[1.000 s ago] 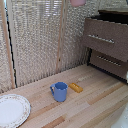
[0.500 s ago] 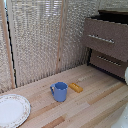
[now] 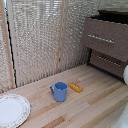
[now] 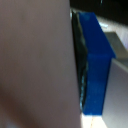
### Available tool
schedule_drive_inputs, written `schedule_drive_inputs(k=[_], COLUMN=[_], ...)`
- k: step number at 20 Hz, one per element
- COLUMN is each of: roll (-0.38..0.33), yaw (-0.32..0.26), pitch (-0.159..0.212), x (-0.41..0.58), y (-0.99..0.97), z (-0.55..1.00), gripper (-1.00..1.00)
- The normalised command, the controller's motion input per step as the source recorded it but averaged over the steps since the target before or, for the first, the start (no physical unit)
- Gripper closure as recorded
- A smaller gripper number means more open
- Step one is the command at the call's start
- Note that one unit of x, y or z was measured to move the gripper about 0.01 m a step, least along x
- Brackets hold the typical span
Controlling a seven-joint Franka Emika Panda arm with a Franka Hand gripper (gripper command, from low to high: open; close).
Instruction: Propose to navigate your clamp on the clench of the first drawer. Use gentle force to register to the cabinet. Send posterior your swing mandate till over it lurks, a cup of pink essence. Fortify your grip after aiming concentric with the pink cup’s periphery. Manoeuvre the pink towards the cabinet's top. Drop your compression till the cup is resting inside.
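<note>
At the exterior view's left edge, a white patterned plate point(image 3: 11, 110) lies on the pale wooden worktop point(image 3: 95, 100) before a pale reed screen point(image 3: 35, 40). Near the middle stands a blue mug point(image 3: 60, 91), with a small orange block point(image 3: 76, 87) just beside it. Toward the right rises the dark brown cabinet point(image 3: 117, 50); its first drawer point(image 3: 106, 37) juts out, silver handle point(image 3: 101, 38) across its front. The wrist view shows one blue finger point(image 4: 97, 60) against a dusty-pink surface point(image 4: 35, 65), seemingly the pink cup; the claw pinches it.
</note>
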Motion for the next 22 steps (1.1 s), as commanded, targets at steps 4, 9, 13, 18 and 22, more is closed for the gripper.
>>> schedule_drive_inputs(k=[4, 9, 13, 18, 22], roll=[0.029, 0.019, 0.0, 0.004, 0.01], yaw=[0.0, 0.0, 0.0, 0.011, 0.072], pitch=[0.024, 0.007, 0.008, 0.0, 0.014], x=[-0.184, -0.183, -0.255, -0.297, -0.009], y=[-0.58, -0.48, -0.21, 0.03, 0.1], z=[-0.3, -0.33, -0.51, -0.18, 0.45], gripper=[1.0, 1.0, 1.0, -1.0, -1.0])
